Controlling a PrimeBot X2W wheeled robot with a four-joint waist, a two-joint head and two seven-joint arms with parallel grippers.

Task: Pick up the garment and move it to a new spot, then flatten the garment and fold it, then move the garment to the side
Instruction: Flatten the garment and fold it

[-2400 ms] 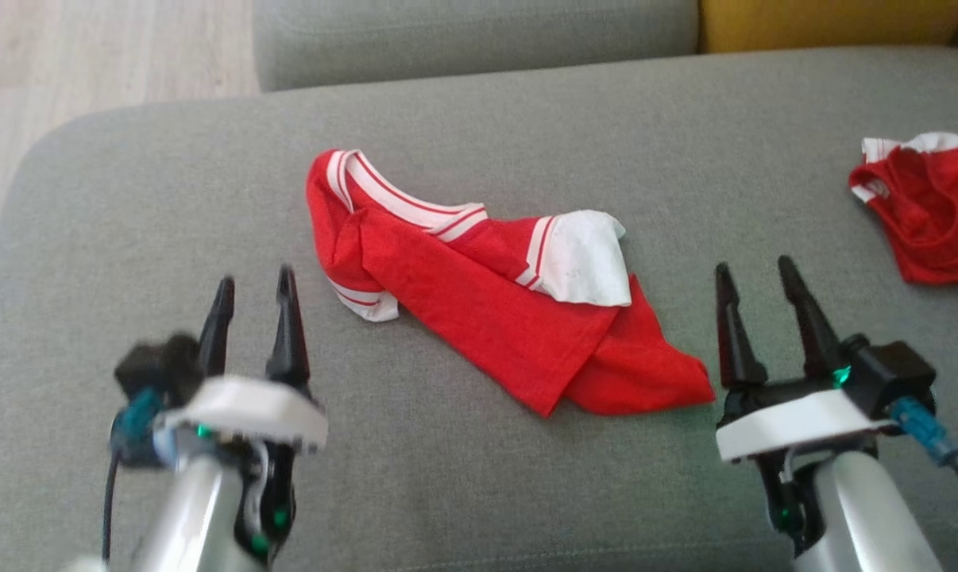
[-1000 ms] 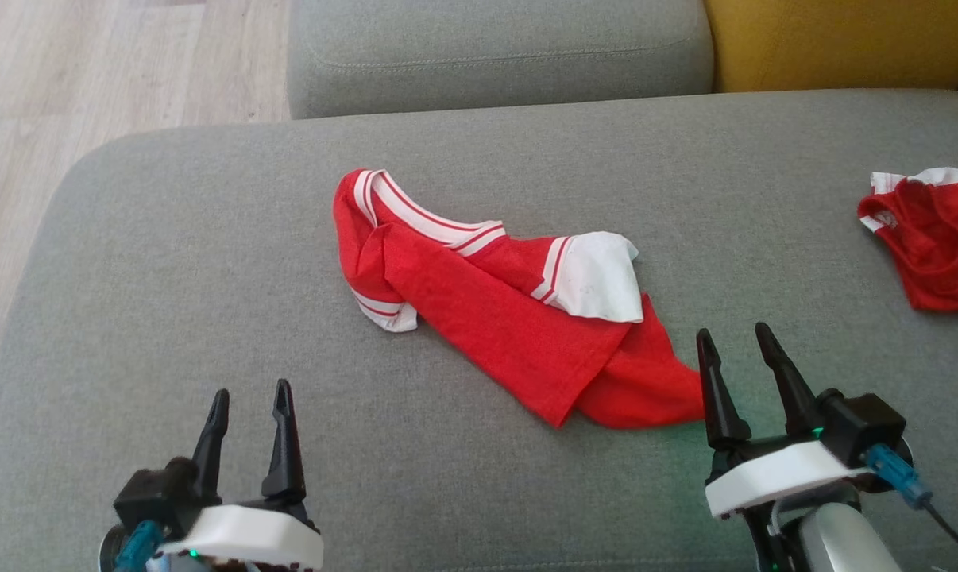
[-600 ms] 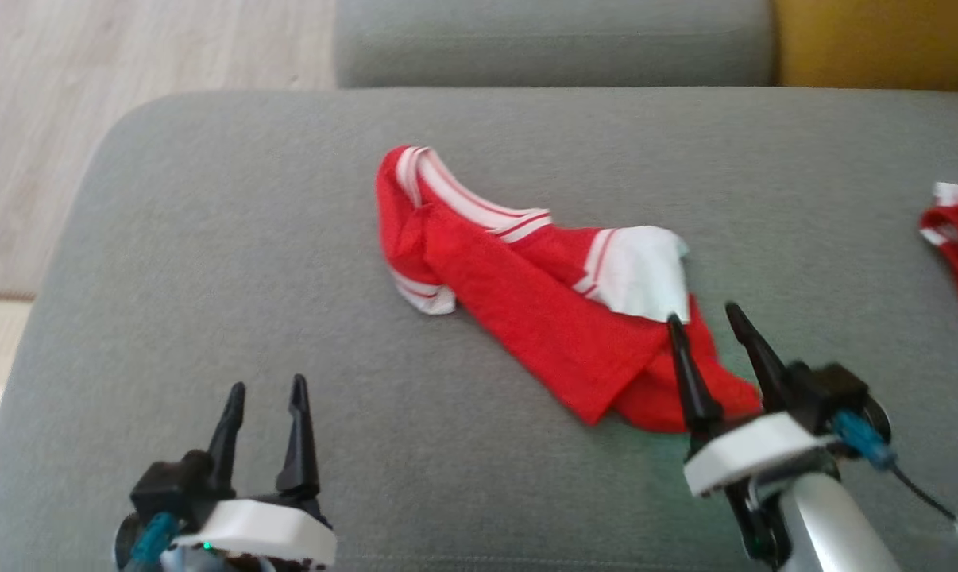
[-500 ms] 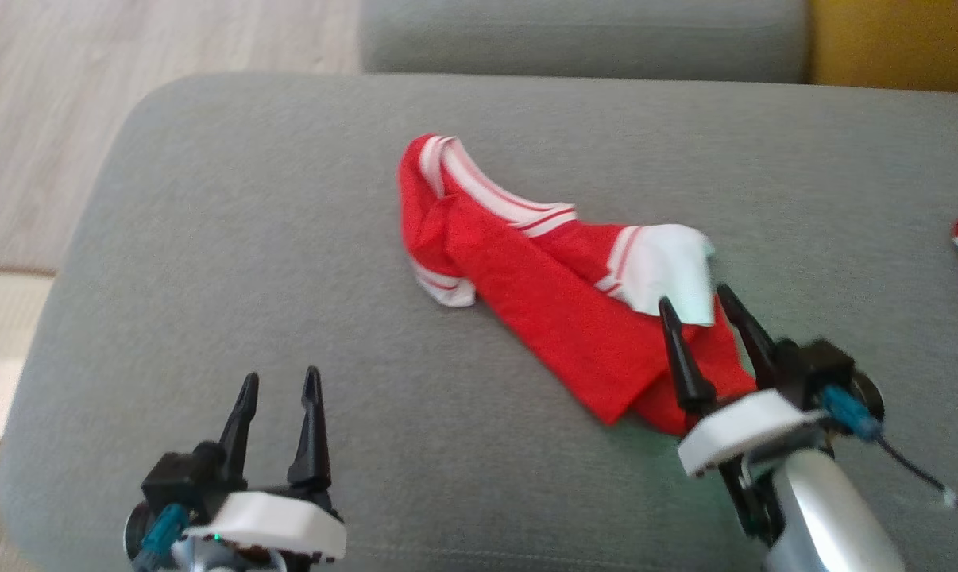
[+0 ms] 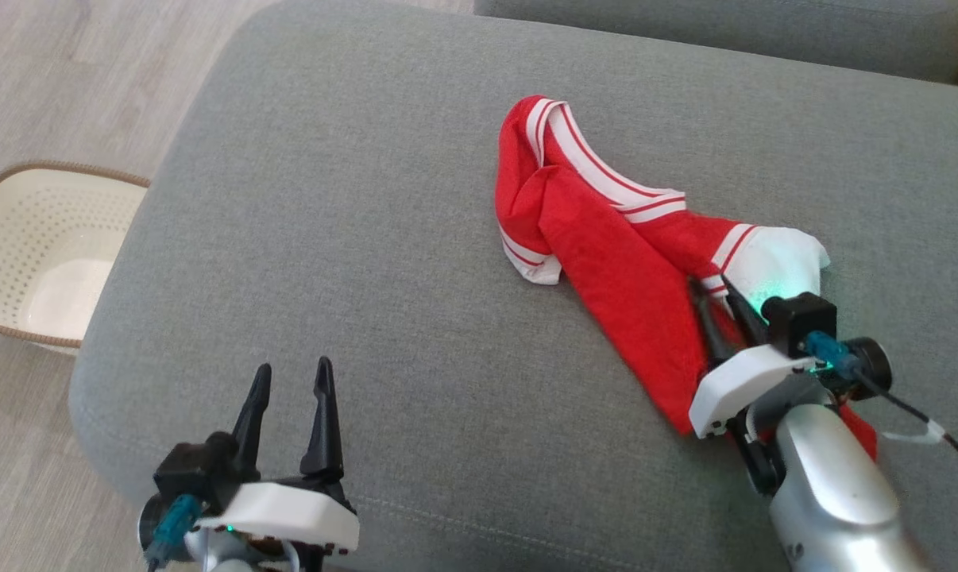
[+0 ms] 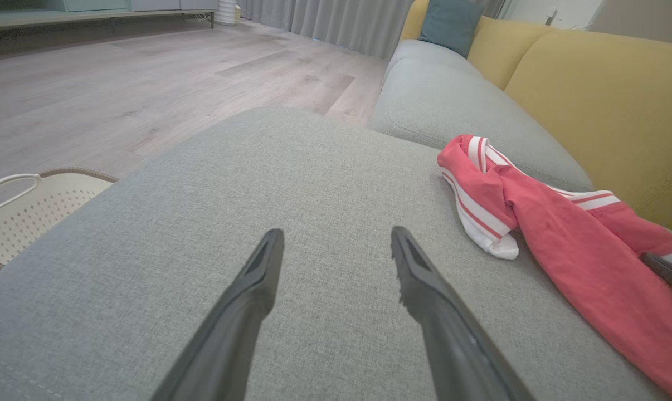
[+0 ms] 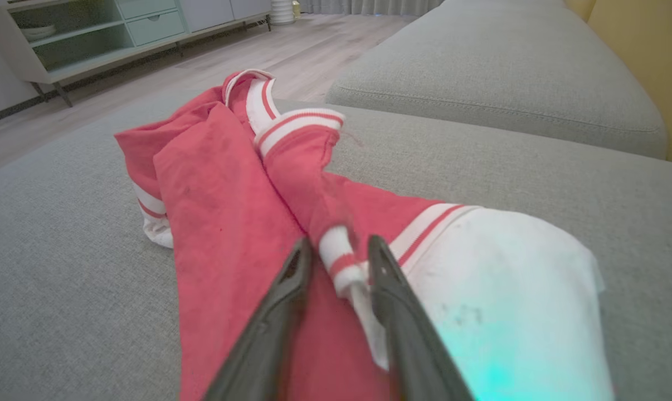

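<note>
The left gripper (image 5: 291,372) hovers spread over the near-left sofa (image 5: 368,238). The garment (image 5: 606,262) lies crumpled centre-right. The right gripper (image 5: 711,286), earlier short of it, now pinches its striped cuff (image 7: 341,262), seen plainly in the right wrist view.

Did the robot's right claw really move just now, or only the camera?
Yes. The right gripper went forward onto the garment: it was beside the hem on bare cushion, now the striped trim sits between its fingers.
</note>
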